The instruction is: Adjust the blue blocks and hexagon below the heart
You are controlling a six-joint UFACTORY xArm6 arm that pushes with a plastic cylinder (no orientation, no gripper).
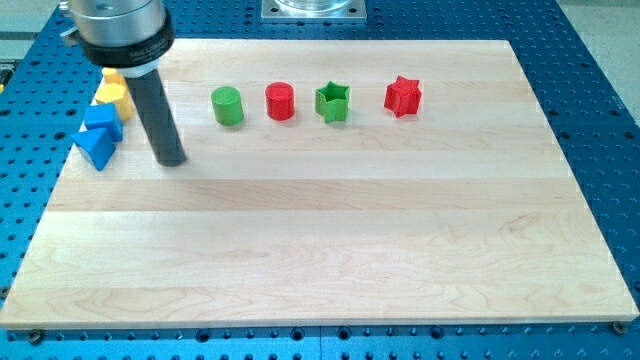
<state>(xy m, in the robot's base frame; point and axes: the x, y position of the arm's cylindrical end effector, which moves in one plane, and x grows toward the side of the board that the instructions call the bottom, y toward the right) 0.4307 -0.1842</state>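
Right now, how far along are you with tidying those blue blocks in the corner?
Looks done: two blue blocks sit together just below the yellow blocks at the view's left. I cannot make out which yellow one is the heart or the hexagon. In hand: my tip rests just right of the blue pair. Left: any final nudges.

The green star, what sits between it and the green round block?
The red cylinder sits between the green star and green cylinder, seen in the camera view.

Pale smooth wooden board point(330, 240), perforated blue metal table point(600, 90), matt dark rod point(160, 115)
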